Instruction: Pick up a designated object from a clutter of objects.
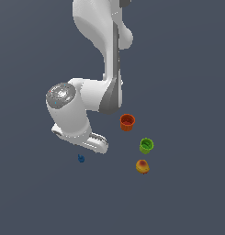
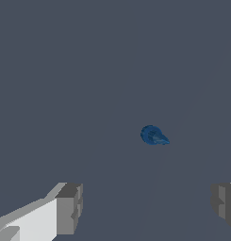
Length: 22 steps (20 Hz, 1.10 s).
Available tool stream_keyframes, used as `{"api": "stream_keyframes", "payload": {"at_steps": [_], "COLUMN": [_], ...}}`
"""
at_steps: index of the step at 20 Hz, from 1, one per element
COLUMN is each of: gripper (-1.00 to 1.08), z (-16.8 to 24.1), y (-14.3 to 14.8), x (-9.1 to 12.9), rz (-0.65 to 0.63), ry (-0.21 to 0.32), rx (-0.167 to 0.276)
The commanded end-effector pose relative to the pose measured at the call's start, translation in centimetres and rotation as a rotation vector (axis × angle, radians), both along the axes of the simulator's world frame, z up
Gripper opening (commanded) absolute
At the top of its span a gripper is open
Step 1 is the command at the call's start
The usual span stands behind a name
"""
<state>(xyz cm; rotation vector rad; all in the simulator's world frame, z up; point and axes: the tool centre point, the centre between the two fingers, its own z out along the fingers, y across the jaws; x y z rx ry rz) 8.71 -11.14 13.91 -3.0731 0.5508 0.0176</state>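
Hand (image 2: 145, 207) is released, fingers (image 2: 70, 209) spread wide with nothing between them. The blue lump (image 1: 81, 159) sits alone on the desk (image 1: 187, 73) just off the hand, untouched — well apart from the orange cup (image 1: 127, 122), green cup (image 1: 146, 145) and yellow-red fruit (image 1: 142, 166).

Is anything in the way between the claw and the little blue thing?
Nothing visible is. In the wrist view the blue piece lies alone on bare floor ahead of the open claw. The orange cup, green cup and fruit all sit off toward the exterior view's right, away from it.
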Motion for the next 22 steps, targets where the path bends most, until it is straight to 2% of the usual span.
{"api": "stream_keyframes", "payload": {"at_steps": [1,9,16,22], "gripper": [1.0,1.0,1.0,1.0], "z": [-1.6,-4.4,-5.0,-7.8], "y": [-1.4,-4.0,-4.1,-4.1], "x": [0.4,0.7,0.7,0.6], "rz": [-0.036,-0.098,-0.101,-0.103], "ry": [-0.003,-0.006,-0.005,-0.006], "rx": [-0.007,-0.02,-0.021,-0.021]}}
